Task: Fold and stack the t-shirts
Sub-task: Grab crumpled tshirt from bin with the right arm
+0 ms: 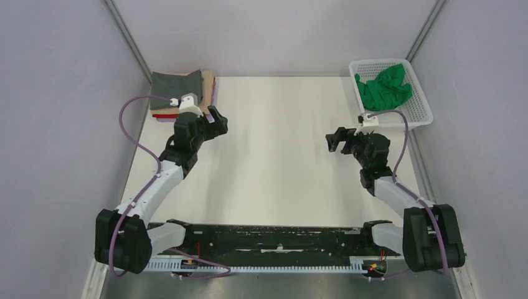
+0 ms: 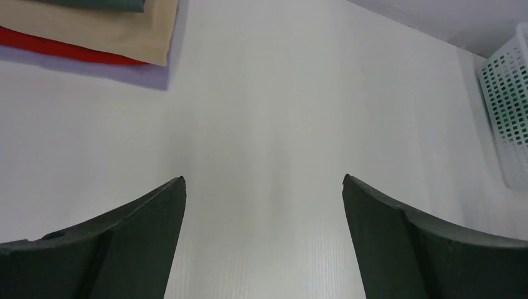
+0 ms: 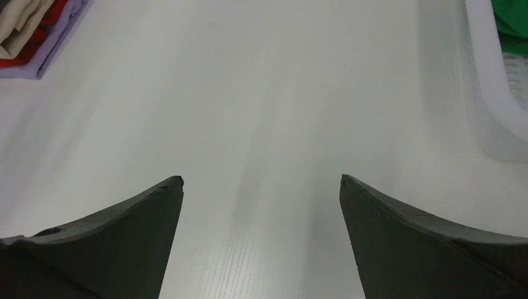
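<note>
A crumpled bright green t-shirt (image 1: 383, 86) lies in the white mesh basket (image 1: 422, 106) at the back right; a corner of it shows in the right wrist view (image 3: 512, 22). A stack of folded shirts, grey on top (image 1: 175, 83) over tan, red and lilac, sits at the back left, and shows in the left wrist view (image 2: 134, 34) and the right wrist view (image 3: 37, 31). My left gripper (image 1: 218, 119) is open and empty just right of the stack. My right gripper (image 1: 335, 140) is open and empty over bare table, left of the basket.
The white table (image 1: 274, 156) is bounded by grey walls on both sides and behind. The basket wall shows at the right of the left wrist view (image 2: 507, 106) and the right wrist view (image 3: 492, 106). The arm bases stand at the near edge.
</note>
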Action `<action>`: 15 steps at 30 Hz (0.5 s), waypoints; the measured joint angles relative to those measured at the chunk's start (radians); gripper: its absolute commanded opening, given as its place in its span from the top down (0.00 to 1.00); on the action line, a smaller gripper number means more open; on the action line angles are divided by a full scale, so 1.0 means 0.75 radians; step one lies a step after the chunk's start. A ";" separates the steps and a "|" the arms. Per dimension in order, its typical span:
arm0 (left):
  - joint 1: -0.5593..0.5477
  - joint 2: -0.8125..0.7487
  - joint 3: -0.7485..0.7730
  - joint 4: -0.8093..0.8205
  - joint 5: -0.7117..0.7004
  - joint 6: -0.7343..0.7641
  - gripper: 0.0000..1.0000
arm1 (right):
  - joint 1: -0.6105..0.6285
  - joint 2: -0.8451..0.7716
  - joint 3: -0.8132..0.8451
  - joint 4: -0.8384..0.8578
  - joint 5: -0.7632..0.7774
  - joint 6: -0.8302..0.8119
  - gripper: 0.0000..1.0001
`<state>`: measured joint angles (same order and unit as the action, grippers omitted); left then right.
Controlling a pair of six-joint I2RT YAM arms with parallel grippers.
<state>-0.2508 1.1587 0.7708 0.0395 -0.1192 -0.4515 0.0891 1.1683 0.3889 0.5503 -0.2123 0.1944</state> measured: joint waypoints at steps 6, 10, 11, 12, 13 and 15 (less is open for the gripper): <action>0.000 0.012 0.025 0.000 -0.004 0.002 0.00 | -0.001 0.100 0.205 -0.038 0.055 0.012 0.02; 0.000 0.037 0.066 0.000 -0.012 0.005 0.00 | -0.025 0.299 0.594 -0.241 0.187 0.019 0.02; 0.000 0.043 0.074 0.001 -0.013 0.006 0.00 | -0.038 0.362 0.704 -0.287 0.228 0.020 0.02; 0.000 0.047 0.080 0.000 -0.014 0.007 0.00 | -0.048 0.406 0.781 -0.316 0.257 0.021 0.02; 0.000 0.054 0.089 0.000 -0.014 0.007 0.00 | -0.072 0.479 0.907 -0.374 0.298 0.031 0.02; 0.000 0.068 0.103 0.000 -0.015 0.008 0.00 | -0.133 0.628 1.128 -0.447 0.369 0.054 0.02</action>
<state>-0.2508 1.2098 0.8482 0.0395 -0.1303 -0.4454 -0.0105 1.6394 1.2350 0.2150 0.0647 0.2348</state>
